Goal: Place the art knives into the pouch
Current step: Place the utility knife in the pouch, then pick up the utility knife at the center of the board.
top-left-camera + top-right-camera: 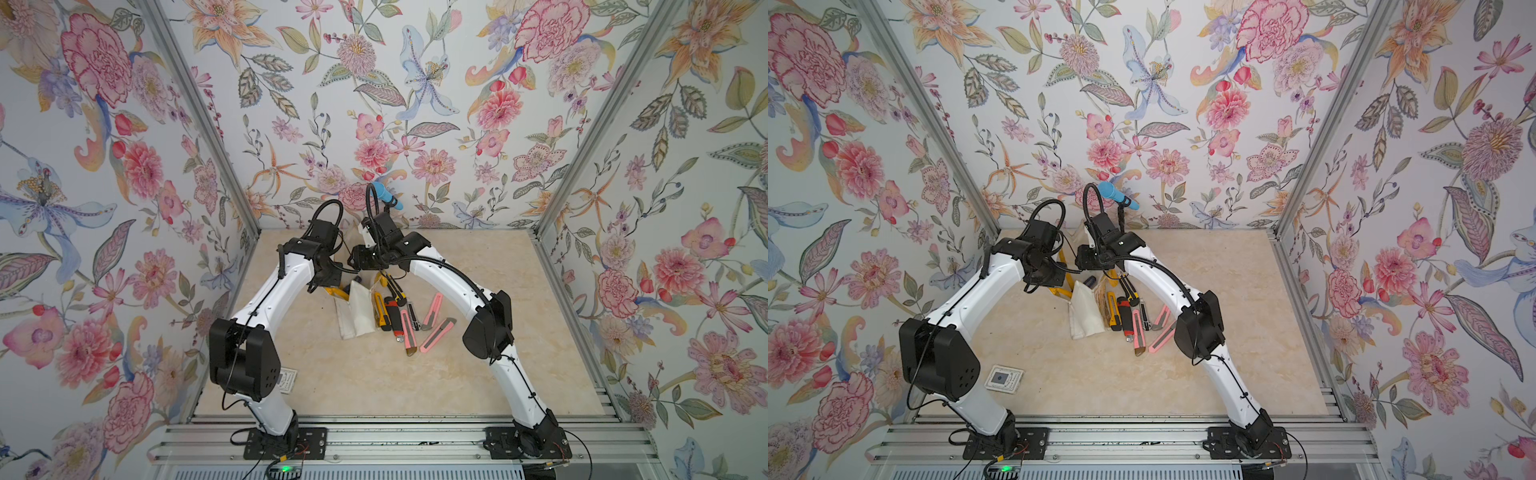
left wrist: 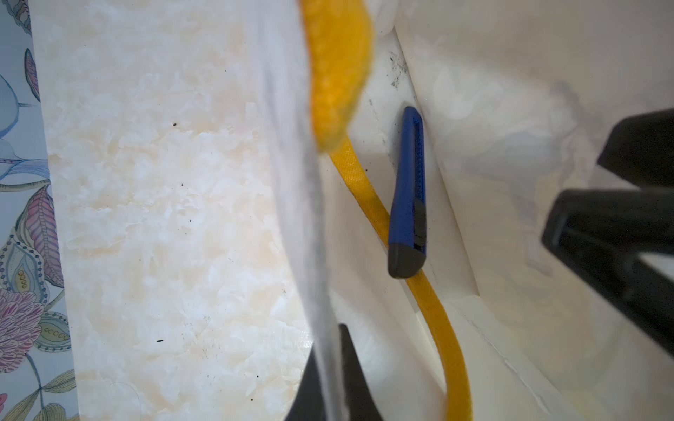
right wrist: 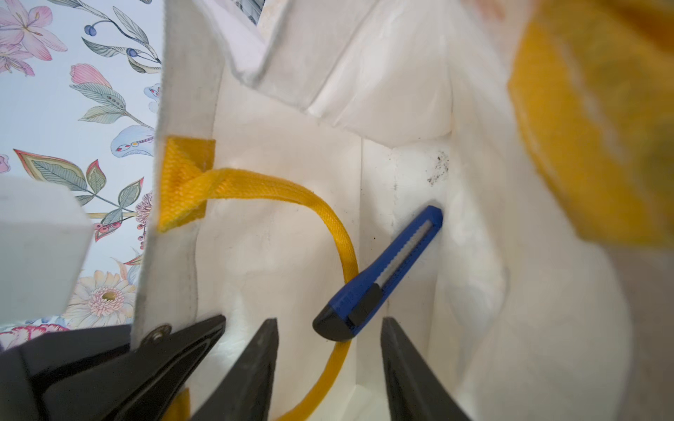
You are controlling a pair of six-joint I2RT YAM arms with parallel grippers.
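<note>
**Floral walls (image 1: 374, 104), marble tabletop (image 1: 374, 374): art knife (image 3: 383, 277) inside pouch (image 3: 284, 237)**

The left gripper (image 2: 328, 357) pinches the pouch's canvas edge, jaws tight on it. The blue art knife lies inside, across a yellow strap (image 3: 328, 218). The right gripper (image 3: 328, 320) hangs near it, jaws apart and empty. Other knives (image 1: 409, 328) lie beside the pouch.

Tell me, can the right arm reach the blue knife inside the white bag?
Probably yes: the right gripper, jaws open, faces the blue plastic art knife inside the off-white canvas pouch, nothing between; the left gripper holds the rim.
</note>
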